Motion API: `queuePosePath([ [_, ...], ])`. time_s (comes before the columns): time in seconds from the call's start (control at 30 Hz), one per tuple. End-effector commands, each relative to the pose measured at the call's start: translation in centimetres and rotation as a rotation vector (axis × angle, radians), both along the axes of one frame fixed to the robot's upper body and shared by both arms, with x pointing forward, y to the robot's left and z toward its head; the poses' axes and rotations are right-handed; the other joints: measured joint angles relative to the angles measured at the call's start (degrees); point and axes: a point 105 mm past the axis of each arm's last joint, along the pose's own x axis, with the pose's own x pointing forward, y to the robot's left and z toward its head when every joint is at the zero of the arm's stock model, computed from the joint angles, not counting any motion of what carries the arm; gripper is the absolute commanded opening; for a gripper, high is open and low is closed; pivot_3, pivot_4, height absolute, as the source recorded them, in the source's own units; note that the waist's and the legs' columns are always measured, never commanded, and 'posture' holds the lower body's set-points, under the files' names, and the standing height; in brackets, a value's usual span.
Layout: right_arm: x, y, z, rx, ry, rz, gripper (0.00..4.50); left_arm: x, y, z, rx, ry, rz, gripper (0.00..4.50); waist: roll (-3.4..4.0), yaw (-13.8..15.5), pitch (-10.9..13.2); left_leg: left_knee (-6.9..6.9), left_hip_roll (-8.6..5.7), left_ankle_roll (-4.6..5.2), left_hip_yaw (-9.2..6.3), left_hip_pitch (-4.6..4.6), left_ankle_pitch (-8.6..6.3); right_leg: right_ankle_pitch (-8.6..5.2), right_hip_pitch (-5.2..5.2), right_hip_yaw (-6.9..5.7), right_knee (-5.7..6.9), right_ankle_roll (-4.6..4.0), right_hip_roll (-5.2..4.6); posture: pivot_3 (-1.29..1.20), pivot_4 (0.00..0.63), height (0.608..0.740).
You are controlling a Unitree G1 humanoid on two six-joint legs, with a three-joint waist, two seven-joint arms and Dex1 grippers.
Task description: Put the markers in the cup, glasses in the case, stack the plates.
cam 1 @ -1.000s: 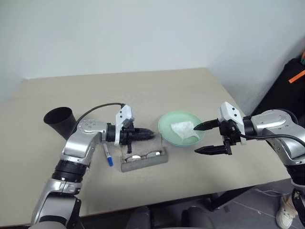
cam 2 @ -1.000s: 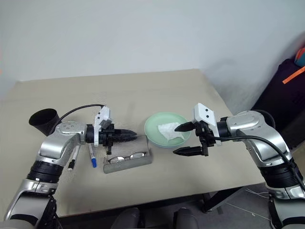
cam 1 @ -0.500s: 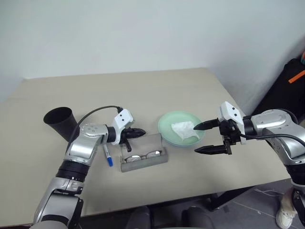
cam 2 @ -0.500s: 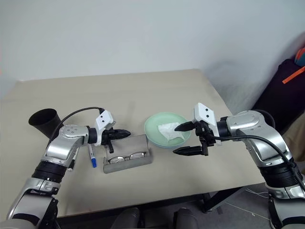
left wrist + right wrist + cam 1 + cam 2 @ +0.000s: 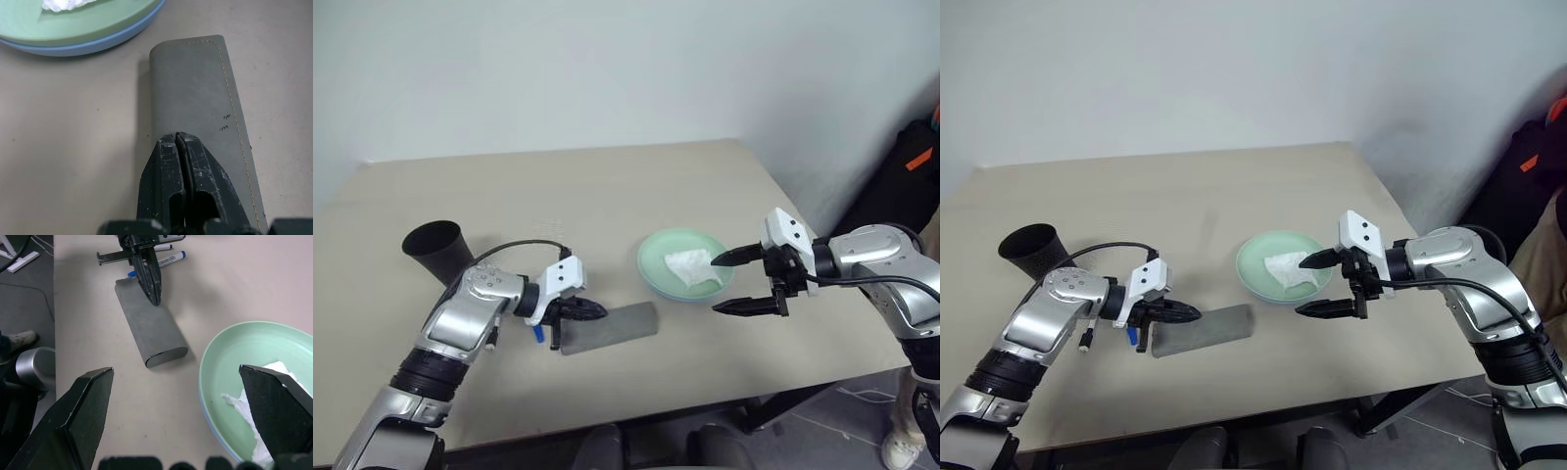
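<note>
light: even, soft, bright | shadows: faint under case (image 5: pixel 607 327) | blur: far right edge

We counted two plates, a green one (image 5: pixel 656 257) stacked on a blue one (image 5: pixel 105 43), one tissue (image 5: pixel 693 266) on top, one grey case (image 5: pixel 612 326), one black cup (image 5: pixel 438 249), and two markers, a blue-capped one (image 5: pixel 168 258) and a black-capped one (image 5: pixel 160 246).

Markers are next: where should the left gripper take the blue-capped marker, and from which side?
Grip the blue-capped marker mid-barrel, on the white part, coming from above with the fingers across its length. It lies flat on the table, so only the two long sides offer purchase. The left gripper, shut, rests on the closed case right beside it, so lift clear first.
</note>
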Motion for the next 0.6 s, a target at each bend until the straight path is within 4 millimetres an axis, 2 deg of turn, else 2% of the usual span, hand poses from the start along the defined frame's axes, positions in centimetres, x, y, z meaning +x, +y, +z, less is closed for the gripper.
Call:
queuePosePath([
  [0.03,0.0,0.2,1.2,0.012,-0.053,0.017,4.46,-1.1,-0.1,-1.4,0.032,0.042,-0.015,0.03,0.03,0.0,0.0,-0.01,0.0,-0.01,0.01,0.0,-0.01,0.0,0.0,0.0,0.0,0.0,0.0,0.0,0.0,0.74],
  [0.2,0.1,0.2,1.2,0.01,-0.054,0.017,4.46,-0.1,-0.1,0.3,-0.043,-0.034,0.068,0.03,0.06,0.0,0.0,-0.03,0.0,-0.01,0.0,0.0,-0.01,0.0,0.0,0.0,0.0,0.0,0.0,0.0,0.0,0.74],
  [0.3,0.0,0.2,1.2,0.01,-0.052,0.018,4.46,-0.7,0.1,1.6,-0.082,-0.056,0.098,0.03,0.05,0.0,0.0,-0.01,0.01,-0.01,-0.01,-0.02,0.0,0.0,-0.02,0.0,0.0,0.0,0.0,0.0,0.0,0.74],
  [0.4,-0.1,0.1,1.1,0.01,-0.049,0.021,4.46,-1.1,0.9,2.8,-0.088,-0.088,0.211,0.03,0.04,-0.1,0.0,-0.02,0.03,-0.01,0.0,-0.05,-0.01,0.0,-0.06,0.0,0.0,0.0,0.0,0.0,0.0,0.74],
  [0.5,-0.1,0.0,1.0,0.009,-0.045,0.021,4.46,-0.6,1.5,4.7,-0.14,-0.135,0.341,0.03,0.03,0.0,0.0,-0.04,0.05,-0.01,-0.02,-0.05,-0.01,0.0,-0.09,0.0,0.02,0.0,0.03,0.0,0.0,0.74],
  [0.6,-0.2,0.0,0.8,0.007,-0.038,0.023,4.46,-0.4,2.8,6.4,-0.184,-0.145,0.486,0.62,0.03,0.0,0.0,0.0,0.04,-0.02,-0.06,-0.02,-0.01,0.0,-0.01,-0.02,0.0,0.0,0.03,0.0,0.0,0.74],
])
